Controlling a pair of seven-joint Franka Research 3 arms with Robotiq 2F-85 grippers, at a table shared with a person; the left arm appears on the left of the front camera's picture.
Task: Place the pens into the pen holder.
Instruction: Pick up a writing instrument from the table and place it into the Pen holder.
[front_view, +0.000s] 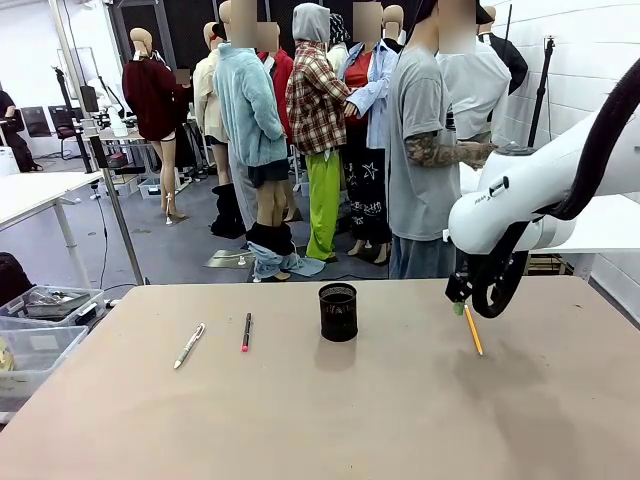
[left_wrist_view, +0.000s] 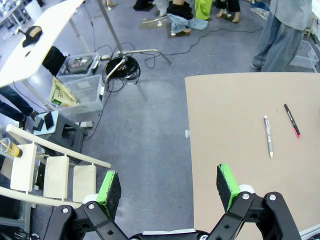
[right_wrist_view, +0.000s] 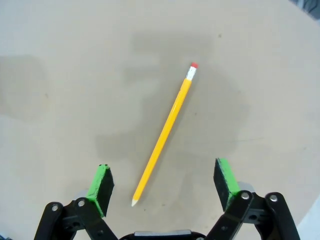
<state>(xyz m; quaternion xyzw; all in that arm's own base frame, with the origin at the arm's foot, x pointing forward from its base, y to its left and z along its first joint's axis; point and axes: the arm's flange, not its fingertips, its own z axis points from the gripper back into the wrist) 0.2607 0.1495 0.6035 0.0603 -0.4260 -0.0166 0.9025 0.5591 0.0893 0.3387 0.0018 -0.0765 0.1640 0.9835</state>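
Tan, matte board forms the worktop (front_view: 330, 420), and one small black wire-mesh cylindrical pen holder (front_view: 338, 312) stands upright near its middle. Three pens lie flat on the worktop, all outside the holder. Two are at about 9 o'clock from the holder in the front view: one black pen with pink ends (front_view: 246, 332) nearer to it, and one white-silver pen (front_view: 189, 345) just beyond, side by side but not touching. The third, one orange-yellow pencil with a red eraser (front_view: 472, 328), lies at about 3 o'clock from the holder, well apart from it.

Of the two grippers, the right gripper (right_wrist_view: 163, 181) hangs just above the pencil's far end. Its jaws are spread wide and grip nothing. The pencil rests on the board between the green pads without touching them, running from 7 o'clock at its sharpened tip to 1 o'clock at its eraser.

The left gripper (left_wrist_view: 167, 186) hovers over the worktop's edge and the grey floor (left_wrist_view: 145, 125). Its jaws are also fully spread and empty, and the two pens lie at about 1 o'clock from it.
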